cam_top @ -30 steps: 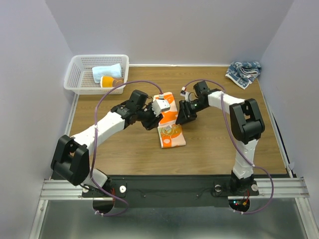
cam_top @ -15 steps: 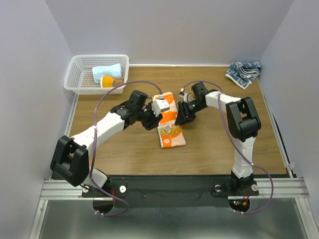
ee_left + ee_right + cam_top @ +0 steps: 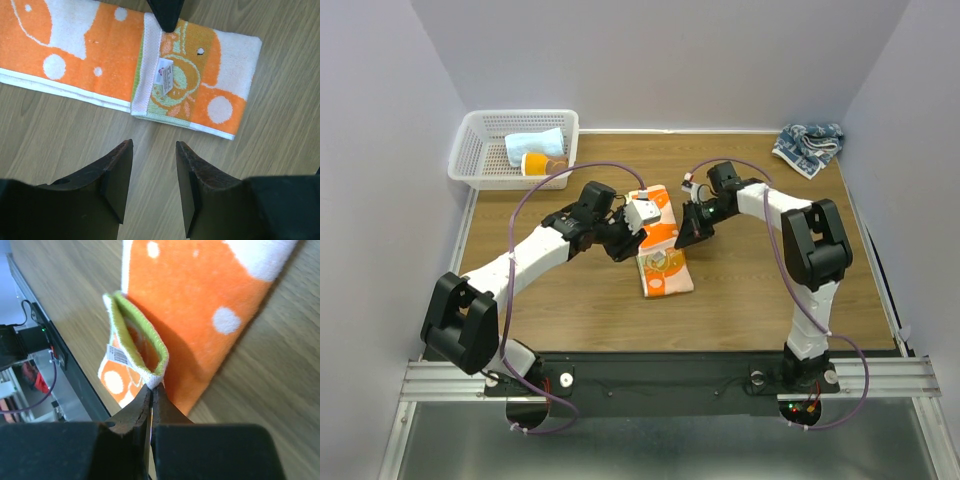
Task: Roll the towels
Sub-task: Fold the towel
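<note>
The white towel with orange prints and a green edge (image 3: pixel 665 272) lies lengthwise at the table's middle. In the right wrist view, my right gripper (image 3: pixel 152 387) is shut on the corner of its green-edged end (image 3: pixel 137 345), which curls up into a small loop over the flat orange part (image 3: pixel 200 305). In the left wrist view, my left gripper (image 3: pixel 154 150) is open and empty over bare wood, just short of the towel's folded end (image 3: pixel 170 85). In the top view, the left gripper (image 3: pixel 625 245) and right gripper (image 3: pixel 682 238) flank the towel. The dark-blue-and-white towel (image 3: pixel 808 146) lies crumpled at the back right corner.
A white mesh basket (image 3: pixel 463 152) stands at the back left and holds a light-blue cloth (image 3: pixel 535 146) and an orange roll (image 3: pixel 535 163). Grey walls close in the table on three sides.
The right arm's gripper has closed on the towel's end. The left arm and the towel's flat part have hardly moved.
</note>
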